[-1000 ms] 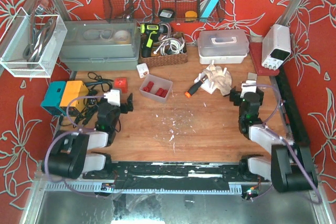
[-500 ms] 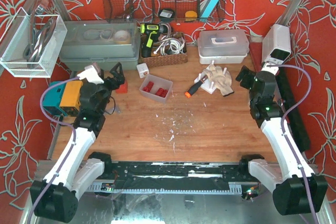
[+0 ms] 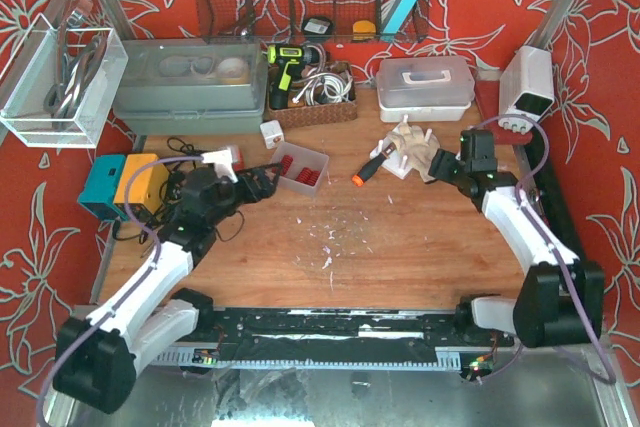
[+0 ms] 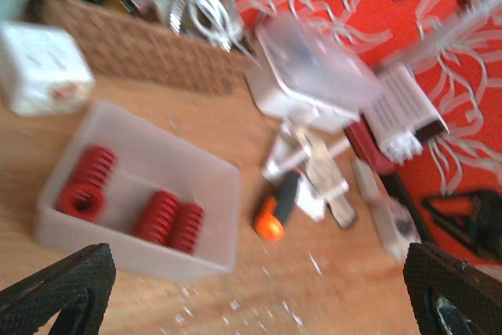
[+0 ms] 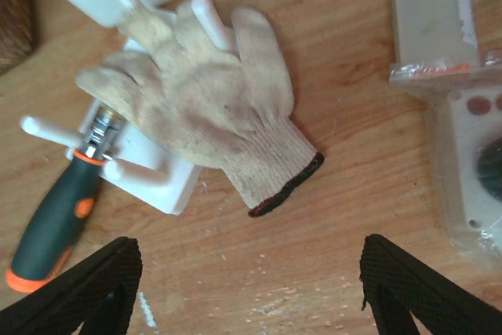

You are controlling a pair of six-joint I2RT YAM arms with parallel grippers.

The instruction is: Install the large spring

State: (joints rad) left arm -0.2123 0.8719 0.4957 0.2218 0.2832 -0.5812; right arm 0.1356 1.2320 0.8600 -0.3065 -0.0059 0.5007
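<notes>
Both gape empty — left gripper [image 4: 255, 292] facing the tray [image 4: 180, 166] of red springs [image 4: 169, 221] ahead, likely to fetch one — right gripper [image 5: 247, 288] above the glove [image 5: 208, 107].

The glove [image 5: 205, 107] covered most of the white pegged fixture [image 5: 149, 178] and the tip of the screwdriver [image 5: 55, 213]. Right of the glove, a bagged white block [image 5: 463, 147] ran off the picture's edge; its dark round part was possibly a knob.

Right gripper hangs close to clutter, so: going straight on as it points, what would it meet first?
Probably the beige glove draped on the white fixture, ahead of the right gripper; depth unclear.
</notes>
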